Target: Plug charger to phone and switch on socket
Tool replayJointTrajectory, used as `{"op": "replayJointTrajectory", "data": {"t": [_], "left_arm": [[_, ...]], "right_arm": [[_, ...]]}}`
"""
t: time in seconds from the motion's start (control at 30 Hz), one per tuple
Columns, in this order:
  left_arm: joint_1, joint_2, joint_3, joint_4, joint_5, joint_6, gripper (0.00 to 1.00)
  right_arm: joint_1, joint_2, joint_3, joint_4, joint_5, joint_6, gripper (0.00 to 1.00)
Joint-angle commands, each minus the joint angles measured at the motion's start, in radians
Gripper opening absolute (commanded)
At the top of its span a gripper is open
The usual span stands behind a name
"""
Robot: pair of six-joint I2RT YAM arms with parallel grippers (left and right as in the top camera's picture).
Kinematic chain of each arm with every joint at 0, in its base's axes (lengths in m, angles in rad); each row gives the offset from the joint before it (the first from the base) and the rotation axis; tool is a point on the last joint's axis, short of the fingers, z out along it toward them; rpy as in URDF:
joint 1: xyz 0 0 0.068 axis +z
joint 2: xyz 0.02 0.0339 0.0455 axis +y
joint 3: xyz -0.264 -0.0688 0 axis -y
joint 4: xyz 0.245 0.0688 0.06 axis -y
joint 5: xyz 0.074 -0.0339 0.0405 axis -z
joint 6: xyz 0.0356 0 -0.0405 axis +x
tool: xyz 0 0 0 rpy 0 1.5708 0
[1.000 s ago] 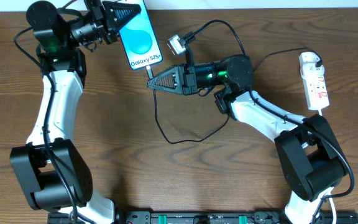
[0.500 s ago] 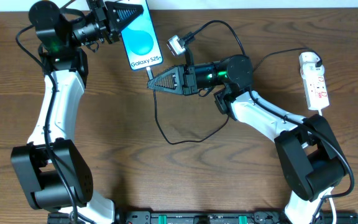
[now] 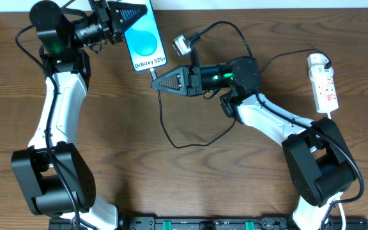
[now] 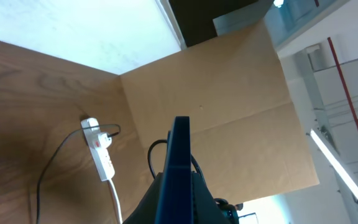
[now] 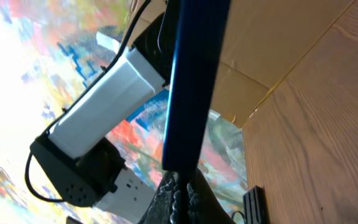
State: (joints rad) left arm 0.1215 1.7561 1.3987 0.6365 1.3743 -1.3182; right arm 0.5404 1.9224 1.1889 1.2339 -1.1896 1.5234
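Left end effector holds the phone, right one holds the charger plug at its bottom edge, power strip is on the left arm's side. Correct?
No: the overhead view shows the power strip on the right arm's side. The left end effector does hold the phone, the right end effector the charger plug at its bottom edge.

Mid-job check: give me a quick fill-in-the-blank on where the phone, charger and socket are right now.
The left gripper holds the phone with its ___ screen facing the overhead camera.
The right gripper is shut on the plug end of the charger, right at the phone's ___ edge.
The socket lies on the table at its ___ side.
Missing words: blue; bottom; right.
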Motion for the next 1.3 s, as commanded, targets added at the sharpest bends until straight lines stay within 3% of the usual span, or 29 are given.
{"op": "replayJointTrajectory", "data": {"t": [0.0,0.37,0.43,0.47,0.53,0.67,1.1,1.27], "left_arm": [[-0.023,-0.003,0.012,0.009,0.141,0.063,0.08],[-0.023,-0.003,0.012,0.009,0.148,0.065,0.07],[-0.023,-0.003,0.012,0.009,0.147,0.065,0.07],[-0.023,-0.003,0.012,0.009,0.144,0.065,0.08],[-0.022,-0.003,0.012,0.009,0.141,0.065,0.08],[-0.018,-0.003,0.012,0.009,0.132,0.065,0.07],[0.119,-0.003,0.012,-0.007,0.136,0.059,0.07],[0.169,-0.003,0.012,-0.007,0.136,0.045,0.07]], "right_arm": [[-0.017,0.002,0.012,0.003,0.235,0.033,0.01],[-0.017,0.002,0.012,-0.044,0.249,0.032,0.01],[-0.017,0.002,0.012,-0.045,0.245,0.031,0.08],[-0.017,0.002,0.012,-0.044,0.241,0.031,0.22],[-0.017,0.002,0.012,-0.044,0.236,0.016,0.41],[-0.017,0.002,0.012,-0.044,0.217,0.005,0.97],[-0.066,0.002,0.012,-0.05,0.112,-0.057,0.99],[-0.081,0.002,0.011,-0.246,0.061,-0.204,0.99]]}}
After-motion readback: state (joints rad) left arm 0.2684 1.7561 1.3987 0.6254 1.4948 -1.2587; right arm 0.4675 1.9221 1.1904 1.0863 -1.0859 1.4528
